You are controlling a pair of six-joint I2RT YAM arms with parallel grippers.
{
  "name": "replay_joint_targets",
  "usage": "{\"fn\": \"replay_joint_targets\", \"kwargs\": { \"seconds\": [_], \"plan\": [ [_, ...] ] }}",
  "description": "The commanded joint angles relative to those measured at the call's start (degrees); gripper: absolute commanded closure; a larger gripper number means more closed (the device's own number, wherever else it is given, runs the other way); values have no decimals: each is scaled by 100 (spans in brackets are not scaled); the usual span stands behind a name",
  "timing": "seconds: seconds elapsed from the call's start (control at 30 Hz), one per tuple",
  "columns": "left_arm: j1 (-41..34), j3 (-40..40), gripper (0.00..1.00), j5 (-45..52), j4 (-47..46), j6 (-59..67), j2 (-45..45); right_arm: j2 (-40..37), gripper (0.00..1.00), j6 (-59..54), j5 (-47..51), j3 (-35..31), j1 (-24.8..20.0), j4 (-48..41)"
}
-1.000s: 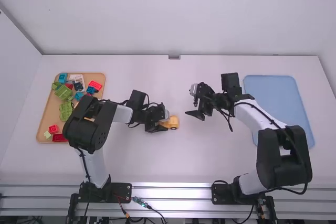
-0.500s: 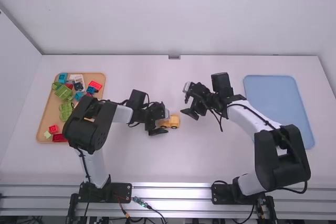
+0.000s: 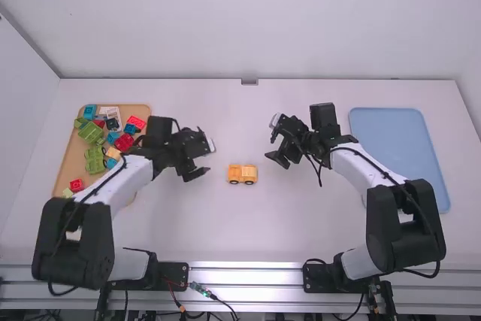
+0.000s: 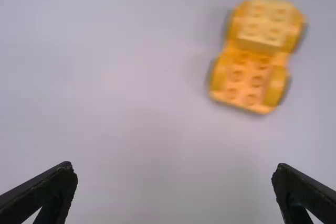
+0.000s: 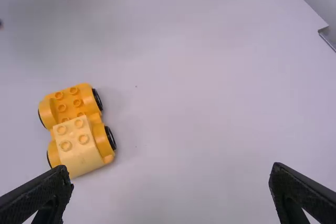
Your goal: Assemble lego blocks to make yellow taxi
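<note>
1. Here's the white worktop (image 3: 248, 234), spreading out all around the toy car (image 3: 242, 174), our landmark and the job in hand.
2. The right arm (image 3: 361, 165) now, reaching in from the car's right; the left arm (image 3: 113, 178) comes in from its left.
3. Blue tray (image 3: 387, 125), well off to the car's right, beyond the right gripper.
4. Tan tray (image 3: 68, 167), well off to the car's left, and it's loaded!
5. Left gripper (image 3: 204, 159), near the car on its left: jaws wide apart, nothing between them.
6. Right gripper (image 3: 270, 146), near the car on its right and a touch farther from the arm bases: jaws wide apart too, nothing between them.
7. And the car itself, upright on the worktop between the two grippers, touching neither.
8. In the tan tray, left of the car: green bricks (image 3: 93, 132), red bricks and blue ones.
9. Up on the car, a pale yellow studded block (image 5: 76, 148) sits at the end towards the right gripper.
10. Smallest of all, black wheels (image 5: 111, 137) along the car's sides.
</note>
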Motion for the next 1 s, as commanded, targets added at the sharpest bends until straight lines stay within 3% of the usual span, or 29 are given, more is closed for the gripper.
{"fn": "replay_joint_targets", "kwargs": {
  "seconds": [0.0, 0.2, 0.4, 0.57, 0.73, 0.97],
  "plan": [
    [411, -29, 1, -634, -114, -678, -306, -54, 1, 37, -28, 84, -4, 61],
    [828, -29, 1, -1659, -140, -1731, -654, -54, 1, 35, -11, 84, -4, 378],
    [804, -29, 1, -3998, 472, -3305, -663, -54, 1, 35, -9, 108, -216, 621],
    [1158, 216, 1, -3550, 282, -3818, -660, -54, 1, 55, -13, 176, -448, 426],
    [2061, 889, 1, -2896, -319, -4907, -457, -54, 1, 57, -20, 178, -750, 225],
    [2920, 2319, 1, -2232, -1565, -5617, 745, -54, 1, 55, -26, 178, -949, 157]
  ]
}}
